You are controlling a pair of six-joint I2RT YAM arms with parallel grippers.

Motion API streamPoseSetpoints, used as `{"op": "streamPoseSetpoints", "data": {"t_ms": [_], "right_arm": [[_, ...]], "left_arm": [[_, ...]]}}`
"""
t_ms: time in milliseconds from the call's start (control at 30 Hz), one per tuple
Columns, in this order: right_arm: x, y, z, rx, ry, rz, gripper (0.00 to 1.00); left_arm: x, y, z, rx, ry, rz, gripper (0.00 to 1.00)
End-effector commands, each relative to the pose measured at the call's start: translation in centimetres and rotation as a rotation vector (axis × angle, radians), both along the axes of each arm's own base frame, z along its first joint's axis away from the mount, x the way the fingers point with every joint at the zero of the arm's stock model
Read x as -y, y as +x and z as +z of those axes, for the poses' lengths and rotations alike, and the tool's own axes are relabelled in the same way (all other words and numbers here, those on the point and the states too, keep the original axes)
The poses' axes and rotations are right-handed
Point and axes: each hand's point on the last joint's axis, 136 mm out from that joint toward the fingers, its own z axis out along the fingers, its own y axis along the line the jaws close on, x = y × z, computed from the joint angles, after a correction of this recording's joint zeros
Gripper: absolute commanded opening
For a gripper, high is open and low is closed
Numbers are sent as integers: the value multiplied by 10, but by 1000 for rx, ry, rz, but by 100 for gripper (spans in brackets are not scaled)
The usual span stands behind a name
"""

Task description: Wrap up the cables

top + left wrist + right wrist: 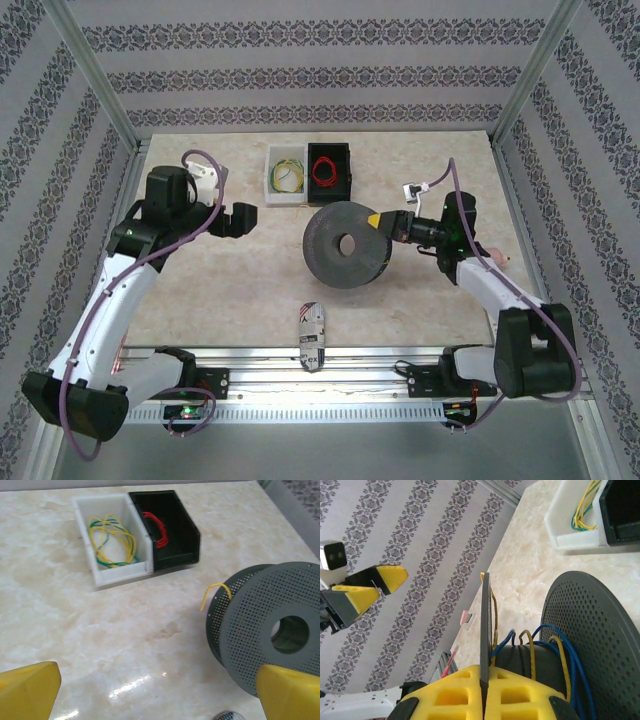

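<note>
The right tool [392, 226] is closed tight on the thin edge of the gray spool [345, 247] and holds it up on its side above the desk [220, 290]. The left tool [240, 218] is wide open and holds nothing. It hangs over the desk, to the left of the spool and near the boxes.

Some yellow wire [215, 591] is wound on the middle of the spool, and one short end pokes out at the rim. More yellow wire lies in the white box [120, 572] at the back of the desk.

I think the job now is to lay the spool down on the desk and let go. To do it well, the right tool should open only once the spool rests on the desk. The right tool should keep the spool steady so the turns do not slip off.

Count:
- two tools
- one spool, with yellow wire and blue wire [575, 665] on it
- two boxes, one white and one black [187, 530]
- yellow and green wire [107, 560] in the white box, too tangled to count
- a bunch of red wire [157, 530] in the black box
</note>
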Motion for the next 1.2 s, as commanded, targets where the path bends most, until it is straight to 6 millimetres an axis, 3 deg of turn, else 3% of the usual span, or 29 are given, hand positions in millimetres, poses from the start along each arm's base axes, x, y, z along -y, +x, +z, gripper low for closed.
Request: {"op": "streamPoseSetpoints", "data": {"t_ms": [0, 233, 467, 500, 567, 633, 767, 900, 1000, 1167], "right_arm": [[-6, 8, 14, 102, 34, 0, 0], [-17, 17, -38, 20, 22, -5, 0], [-22, 25, -77, -46, -2, -31, 0], [-21, 26, -80, -50, -8, -39, 5], [-17, 27, -84, -52, -32, -60, 27], [-10, 29, -83, -48, -63, -88, 46], [15, 34, -76, -60, -148, -153, 68], [47, 39, -56, -36, -295, -252, 87], [75, 40, -40, -22, -465, -341, 98], [130, 43, -12, 194, -737, -601, 98]], "left_arm": [[-13, 13, 4, 70, 0, 92, 100], [-14, 9, -19, 32, -9, 104, 100], [-16, 4, -34, 4, -11, 117, 100], [-17, 4, -34, 6, -9, 123, 100], [-19, 4, -34, 13, -3, 133, 100], [-21, 4, -34, 19, 4, 141, 100], [-19, 7, -31, 18, 12, 127, 100], [-21, 11, -24, 28, 23, 132, 100], [-26, 15, -15, 54, 39, 155, 100], [-62, 20, -25, 127, 148, 330, 100]]}}
